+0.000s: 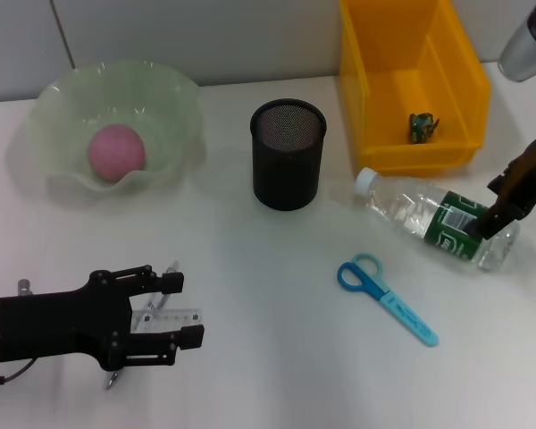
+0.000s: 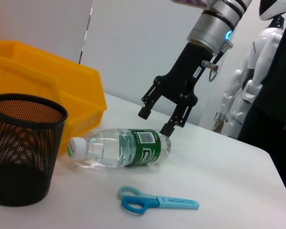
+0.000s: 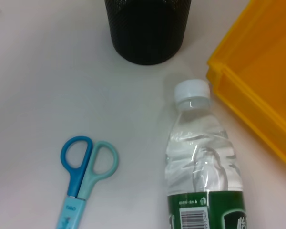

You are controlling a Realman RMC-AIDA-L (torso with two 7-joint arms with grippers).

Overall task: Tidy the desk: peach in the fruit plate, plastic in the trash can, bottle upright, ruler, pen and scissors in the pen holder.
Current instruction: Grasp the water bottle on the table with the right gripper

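Note:
A pink peach [image 1: 117, 153] lies in the pale green fruit plate [image 1: 174, 98] at the back left. The clear bottle [image 1: 429, 214] [image 2: 119, 148] [image 3: 202, 157] with a green label lies on its side. My right gripper [image 1: 500, 201] [image 2: 155, 121] is open at its base end. Blue scissors [image 1: 384, 298] [image 2: 155, 204] [image 3: 86, 171] lie flat in front of the bottle. The black mesh pen holder [image 1: 288, 156] [image 2: 19, 152] [image 3: 148, 28] stands mid-table. My left gripper [image 1: 183, 310] is open over the clear ruler [image 1: 165, 319]; the pen's tip [image 1: 113, 382] pokes out beneath it. Crumpled green plastic [image 1: 422, 126] sits in the yellow trash can [image 1: 366, 98].
The yellow trash can [image 2: 62, 81] [image 3: 257, 95] stands right behind the bottle's cap end. A white humanoid robot [image 2: 243, 81] stands beyond the table's right side. The table's edge [image 2: 276, 171] runs behind the right arm in the left wrist view.

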